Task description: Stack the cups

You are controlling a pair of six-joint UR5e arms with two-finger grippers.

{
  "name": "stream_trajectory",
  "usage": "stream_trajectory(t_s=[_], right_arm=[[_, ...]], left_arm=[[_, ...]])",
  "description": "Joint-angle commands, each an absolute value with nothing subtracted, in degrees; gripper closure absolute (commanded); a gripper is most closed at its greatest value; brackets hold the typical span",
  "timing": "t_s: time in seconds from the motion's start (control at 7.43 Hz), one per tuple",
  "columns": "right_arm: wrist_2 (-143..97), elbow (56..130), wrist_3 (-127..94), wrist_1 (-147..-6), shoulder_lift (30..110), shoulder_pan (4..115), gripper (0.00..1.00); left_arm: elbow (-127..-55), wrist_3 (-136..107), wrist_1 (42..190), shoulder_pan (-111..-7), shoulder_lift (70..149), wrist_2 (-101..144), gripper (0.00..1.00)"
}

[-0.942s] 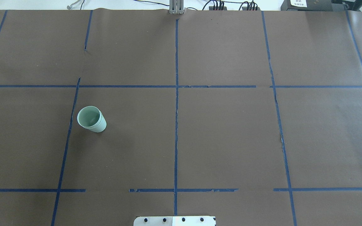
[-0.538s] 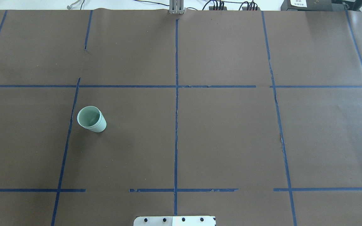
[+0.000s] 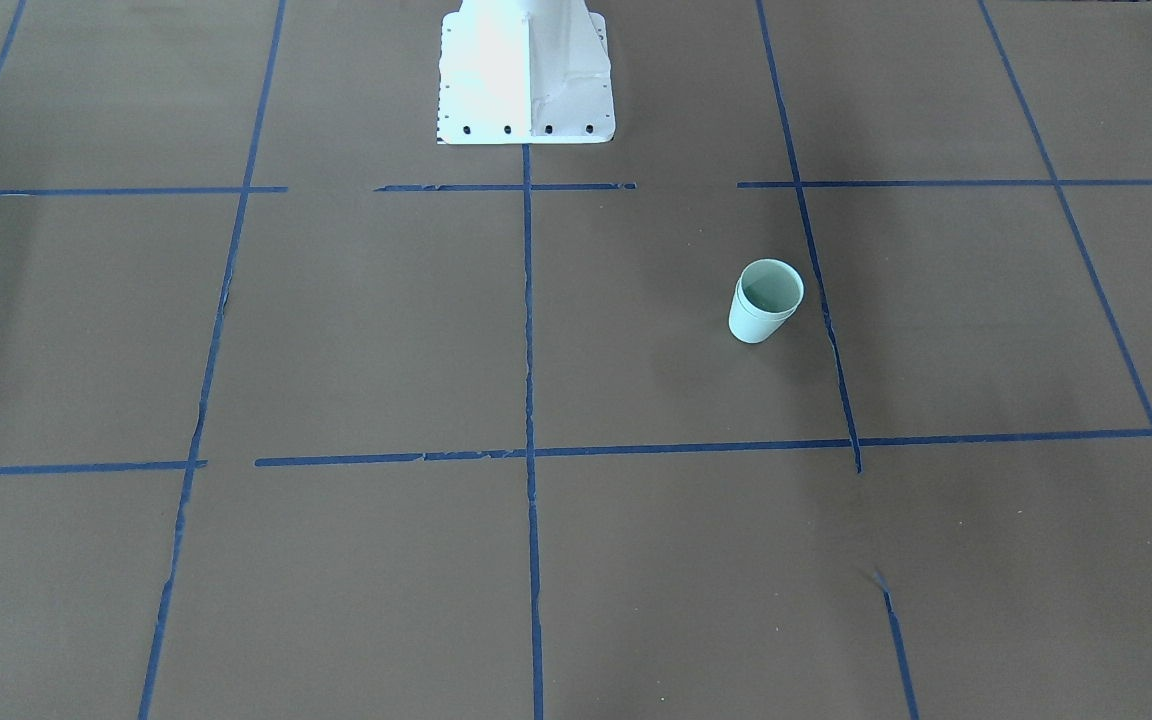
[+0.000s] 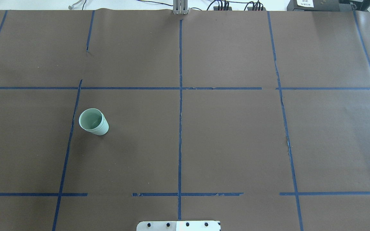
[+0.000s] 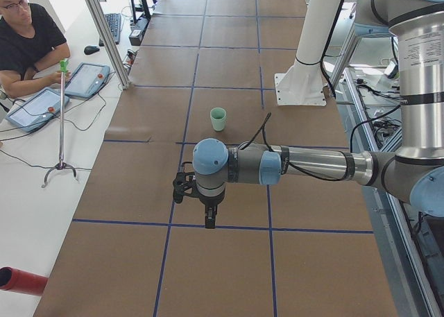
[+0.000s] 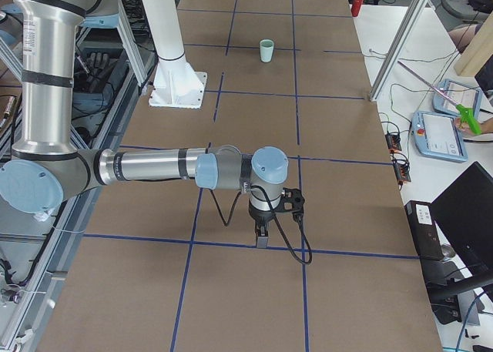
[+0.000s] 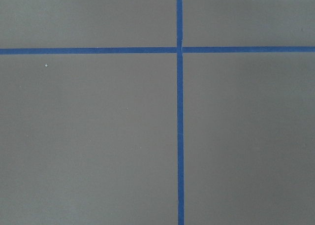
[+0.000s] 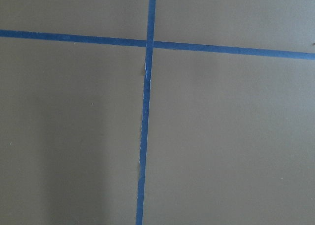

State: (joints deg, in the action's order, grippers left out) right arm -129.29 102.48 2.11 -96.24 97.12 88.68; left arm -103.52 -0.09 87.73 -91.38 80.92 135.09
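The pale mint-green cups point(image 4: 93, 122) stand upright as a single pile on the table's left half. A second rim line just under the top rim shows one cup nested in the other. The pile also shows in the front view point(image 3: 765, 301), the left side view point(image 5: 218, 118) and the right side view point(image 6: 266, 50). My left gripper point(image 5: 209, 222) points down over the table far from the cups, seen only in the left side view. I cannot tell whether it is open or shut. My right gripper point(image 6: 262, 240) points down at the far end, and I cannot tell its state either. Both wrist views show only paper and tape.
Brown paper with a blue tape grid point(image 4: 180, 96) covers the table. The white robot base plate point(image 4: 178, 226) sits at the near edge. An operator point(image 5: 28, 39) with tablets point(image 5: 87, 79) and a thin stand point(image 5: 61, 123) is beyond the table's far edge.
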Motion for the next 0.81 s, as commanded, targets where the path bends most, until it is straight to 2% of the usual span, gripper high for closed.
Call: stream_trajectory(t_s=[0.0,0.67], right_arm=[[-129.29,102.48,2.11,-96.24,97.12,88.68,0.00],[-129.29,102.48,2.11,-96.24,97.12,88.68,0.00]], left_arm=[[-100.75,-0.09,87.63,-91.41,83.47,135.09,0.00],[-99.05,0.17,87.71,-91.41,84.90,135.00,0.00]])
